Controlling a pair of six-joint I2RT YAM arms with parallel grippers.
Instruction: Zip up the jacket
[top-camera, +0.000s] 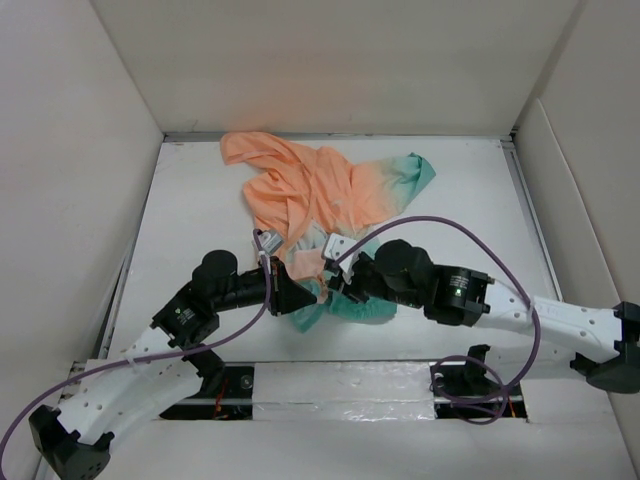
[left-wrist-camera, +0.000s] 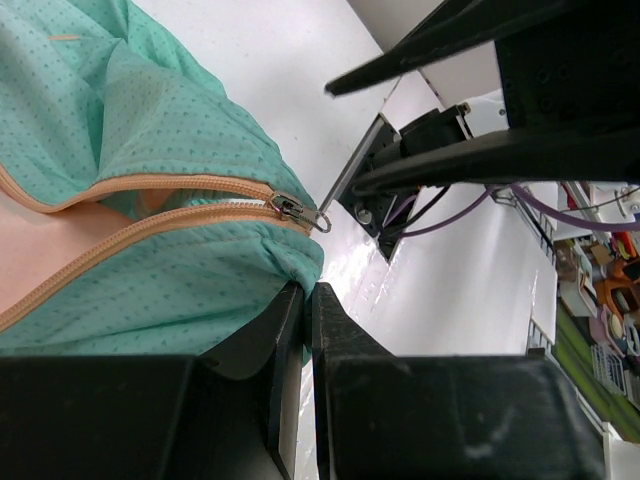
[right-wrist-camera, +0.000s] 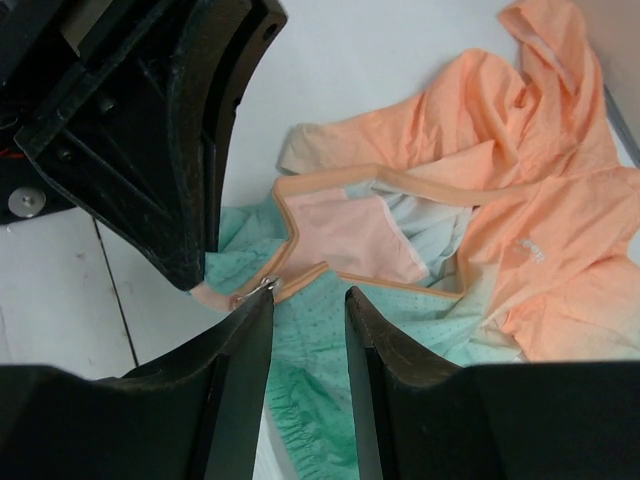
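Left arm reaches in low from the near-left corner toward the middle of the counter (top-camera: 190, 210); left claw (left-wrist-camera: 308, 300) clenched on the teal hem corner of the jacket (top-camera: 320, 195), just below the zipper's bottom end. Right arm stretches in from the right, elbow bent, wrist facing the left one; right claw (right-wrist-camera: 308, 300) parted, grasping nothing, one fingertip just beside the zipper pull (right-wrist-camera: 265, 286). Jacket lies crumpled mid-counter, peach top far, teal hem near; zipper tapes spread apart above the pull.
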